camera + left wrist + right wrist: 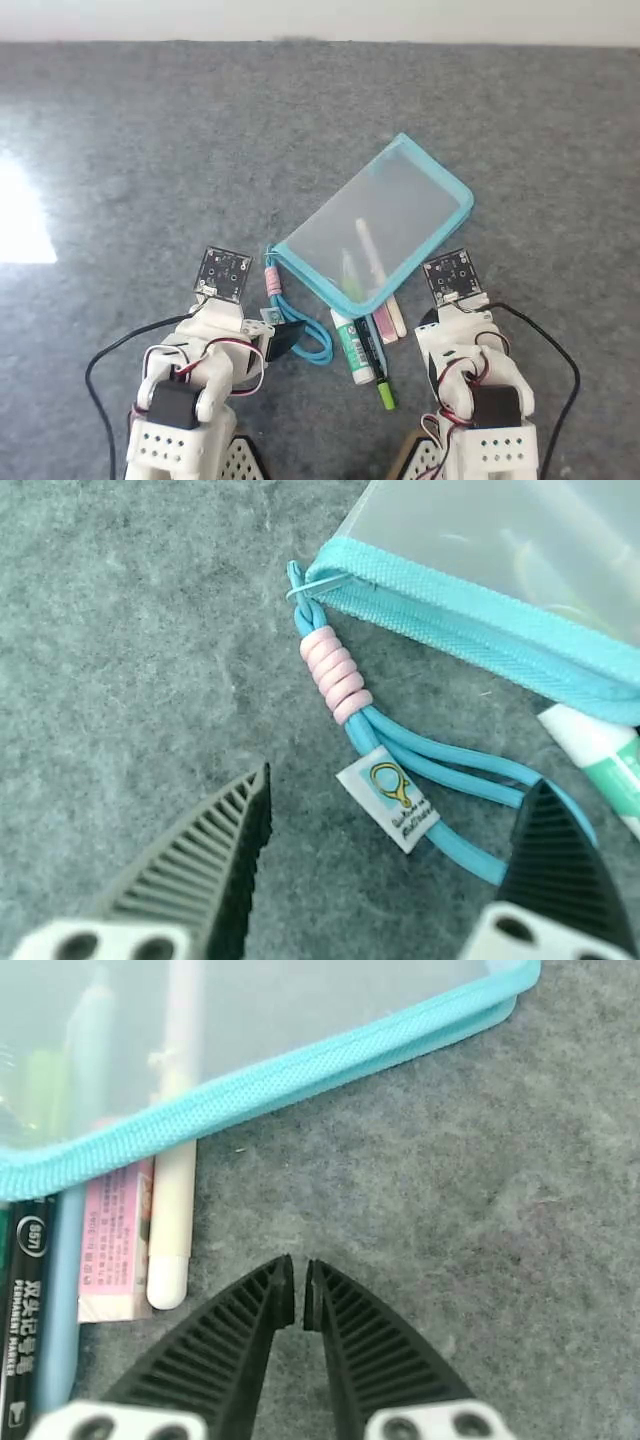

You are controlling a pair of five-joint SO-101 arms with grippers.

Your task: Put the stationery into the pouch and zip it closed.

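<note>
- Looking down from the high view, you have the pouch (385, 225) lying slantwise mid-table, its near edge turned toward both arms. The stationery (368, 345) pokes out past that edge (loading looks only part done, by my judgement).
- The left arm (200, 370) sits near-left by the blue pull cord (312, 348), and the right arm (470, 380) sits near-right of the pens. That likely lets each arm cover one end of the opening.
- Left wrist view: your left gripper (400, 780) has its fingers spread wide to either side of the cord and its white tag (390, 798), gripping nothing. Pink beads (337, 675) join the cord to the pouch corner. The zip slider is hard to make out.
- Right wrist view: your right gripper (299, 1265) is pinched together on nothing, just right of a pink eraser (115, 1235) and a cream pen (172, 1220). Whether those run inside the pouch or beneath it, the frosted wall won't let you tell.
</note>
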